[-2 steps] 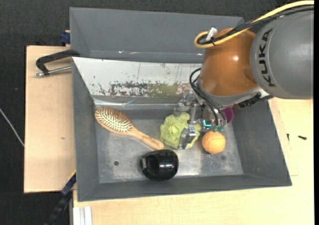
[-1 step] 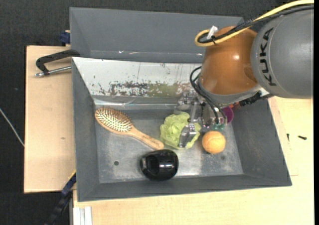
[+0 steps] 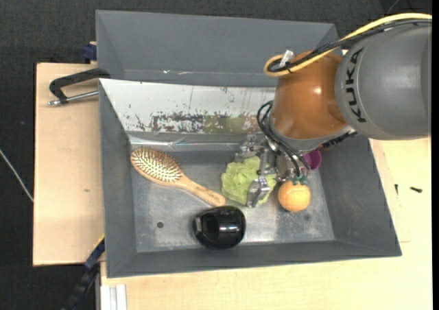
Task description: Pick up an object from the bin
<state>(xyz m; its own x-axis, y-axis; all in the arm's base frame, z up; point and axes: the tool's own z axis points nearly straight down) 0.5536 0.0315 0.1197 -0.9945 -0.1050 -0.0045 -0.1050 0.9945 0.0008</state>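
— Where's the gripper right now?

— Low in the bin, a little right of the middle of the floor. It hangs from the orange cover on the wrist, with the grey arm coming in from the right.

— Is it spread or pressed together?

— I can't tell. The tip is a tangle of metal and cables seen from above, and nothing shows plainly as gripped in it.

— What is it over, then?

— Its tip is at the right edge of a crumpled, pale green lump, soft-looking, like a leafy toy or a bunched cloth. The two seem to touch, though I can't say whether the gripper is around the lump or only against it.

— And nearby?

— Just to the right of the tip, slightly nearer, sits a small round orange fruit. It is close beside the gripper. Farther back on the right, a bit of something purple peeks out from under the wrist; its shape is hidden.

— Anything on the left?

— A wooden hairbrush lies slantwise, bristle head toward the far left, handle pointing to the green lump and ending just beside it. Near the front wall, nearer than the brush handle, rests a glossy black rounded thing, apart from the rest.
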